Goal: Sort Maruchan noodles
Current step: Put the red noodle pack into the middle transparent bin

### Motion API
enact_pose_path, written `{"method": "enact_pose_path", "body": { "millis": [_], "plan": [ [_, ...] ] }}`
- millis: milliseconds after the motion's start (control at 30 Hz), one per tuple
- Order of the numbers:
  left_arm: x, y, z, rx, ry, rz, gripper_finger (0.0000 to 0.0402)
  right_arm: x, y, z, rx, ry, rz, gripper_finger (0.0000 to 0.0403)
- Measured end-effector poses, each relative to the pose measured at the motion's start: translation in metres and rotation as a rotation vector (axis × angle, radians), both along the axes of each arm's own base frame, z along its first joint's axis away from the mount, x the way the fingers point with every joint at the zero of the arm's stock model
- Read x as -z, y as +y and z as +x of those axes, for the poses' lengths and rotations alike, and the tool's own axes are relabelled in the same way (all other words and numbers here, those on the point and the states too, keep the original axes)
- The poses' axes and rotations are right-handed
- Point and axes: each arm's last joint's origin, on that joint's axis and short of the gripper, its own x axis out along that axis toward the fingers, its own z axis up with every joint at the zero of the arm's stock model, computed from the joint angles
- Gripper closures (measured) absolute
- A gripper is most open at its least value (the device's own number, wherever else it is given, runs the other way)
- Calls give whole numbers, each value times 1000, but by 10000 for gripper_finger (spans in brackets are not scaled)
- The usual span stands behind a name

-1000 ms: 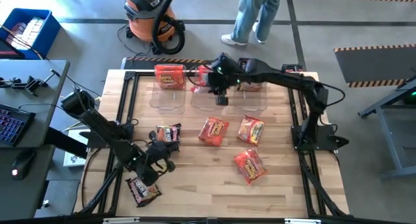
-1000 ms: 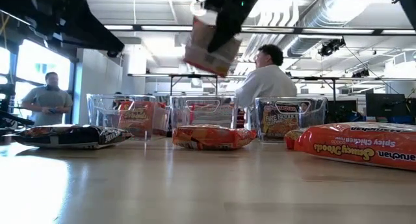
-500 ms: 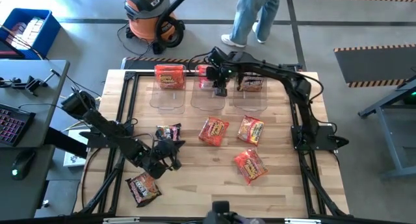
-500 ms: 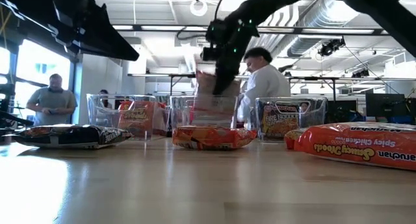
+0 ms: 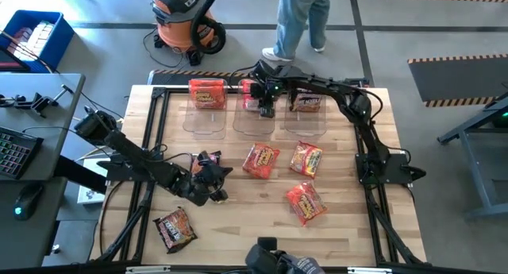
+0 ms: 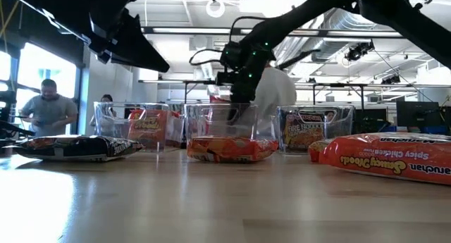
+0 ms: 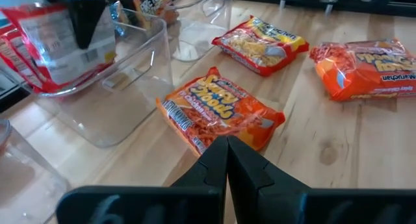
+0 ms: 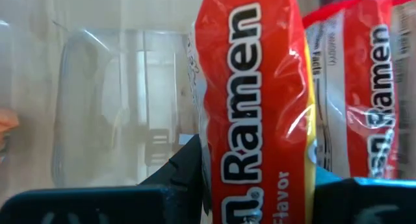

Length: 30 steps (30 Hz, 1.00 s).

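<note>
My right gripper (image 5: 267,107) reaches down into the middle clear bin (image 5: 258,123) at the table's far side, shut on a red-and-white Maruchan noodle packet (image 8: 253,100). A second red-and-white packet (image 8: 364,87) stands right beside it. The left bin holds an orange packet (image 5: 206,92), and the right bin holds another packet (image 5: 306,104). Three orange packets (image 5: 260,160) (image 5: 306,159) (image 5: 305,202) and two dark packets (image 5: 208,160) (image 5: 175,229) lie flat on the table. My left gripper (image 5: 216,183) hovers shut and holding nothing, just near of the dark packet at mid-table. My right gripper pinches the red-and-white packet between its two fingers (image 8: 185,165), at the end nearest the wrist (image 8: 253,185). The fingers come from above, slanting down. The packet hangs on edge below them inside the middle bin (image 6: 229,123). Whether its lower end touches the bin floor I cannot tell.
The three clear bins stand in a row along the far edge. A person stands on the floor beyond the far edge (image 5: 298,20), next to an orange shop vacuum (image 5: 186,24). Bare wood lies along the near edge and between the loose packets.
My right gripper has sunk with the red-and-white packet from above the bins down into the middle bin, shifting toward the table's far side. My left gripper, still shut, has moved toward the table's right and a little farther, turning as it went.
</note>
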Motion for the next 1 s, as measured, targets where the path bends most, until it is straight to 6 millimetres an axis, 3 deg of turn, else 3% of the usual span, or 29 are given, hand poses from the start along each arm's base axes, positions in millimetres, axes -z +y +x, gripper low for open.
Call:
{"method": "enact_pose_path", "body": {
  "millis": [200, 633, 1000],
  "plan": [
    [0, 5, 3, -1, 9, -4, 401, 11, -2, 3, 0, 15, 10, 301],
    [0, 6, 3, 7, 15, -3, 401, 10, -2, 9, 46, -10, -50, 204],
    [0, 5, 3, 10, 17, -6, 401, 8, 4, 12, 31, 6, -91, 195]
  ]
}}
